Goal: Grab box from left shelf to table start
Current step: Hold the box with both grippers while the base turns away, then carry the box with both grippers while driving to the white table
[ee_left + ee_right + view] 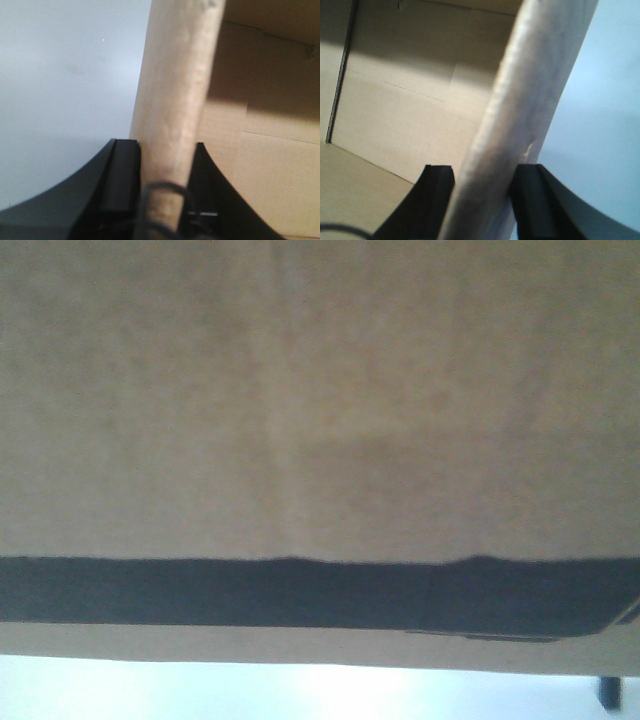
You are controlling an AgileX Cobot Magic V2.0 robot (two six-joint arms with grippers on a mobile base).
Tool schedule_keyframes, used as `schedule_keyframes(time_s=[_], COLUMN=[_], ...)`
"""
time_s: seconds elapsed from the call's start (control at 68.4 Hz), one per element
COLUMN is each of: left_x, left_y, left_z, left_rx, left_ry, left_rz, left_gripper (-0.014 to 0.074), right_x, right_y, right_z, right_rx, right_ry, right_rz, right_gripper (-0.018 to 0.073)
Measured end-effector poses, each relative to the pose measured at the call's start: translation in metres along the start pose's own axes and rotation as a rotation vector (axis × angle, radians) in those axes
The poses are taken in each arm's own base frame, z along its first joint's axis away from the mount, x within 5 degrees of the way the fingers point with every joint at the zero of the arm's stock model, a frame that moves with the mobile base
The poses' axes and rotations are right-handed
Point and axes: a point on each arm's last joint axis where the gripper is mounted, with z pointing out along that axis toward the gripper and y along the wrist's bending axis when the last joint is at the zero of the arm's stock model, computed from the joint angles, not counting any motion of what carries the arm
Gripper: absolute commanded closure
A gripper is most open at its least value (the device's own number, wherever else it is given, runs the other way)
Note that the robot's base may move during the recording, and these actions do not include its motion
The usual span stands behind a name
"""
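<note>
The brown cardboard box (300, 410) fills almost the whole front view, very close, with a black printed band across its lower part. My left gripper (165, 155) is shut on the box's left wall (175, 90), one finger outside, one inside the open box. My right gripper (482, 177) is shut on the box's right wall (530, 95) the same way. Both wrist views look into the box's bare cardboard inside (400, 110). The left shelf is out of view.
A pale, flat surface (300, 690) shows below the box in the front view, with a small dark object (611, 692) at its right edge. The same pale surface lies outside the box walls in both wrist views (60, 90).
</note>
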Motion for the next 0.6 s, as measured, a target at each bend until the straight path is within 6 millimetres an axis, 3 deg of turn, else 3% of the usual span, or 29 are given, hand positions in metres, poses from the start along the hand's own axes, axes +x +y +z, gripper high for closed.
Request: schedule_keyframes(time_s=[0.599], left_x=[0.0003], left_y=[-0.0002], left_z=[0.0000], left_rx=[0.003], left_ry=[0.003], left_rz=[-0.001], left_gripper=[0.0688], right_x=[0.0008], right_y=[0.0000], right_z=[-0.0005], right_rx=[0.002], right_ry=[0.005], right_rz=[-0.001], right_gripper=[0.0493])
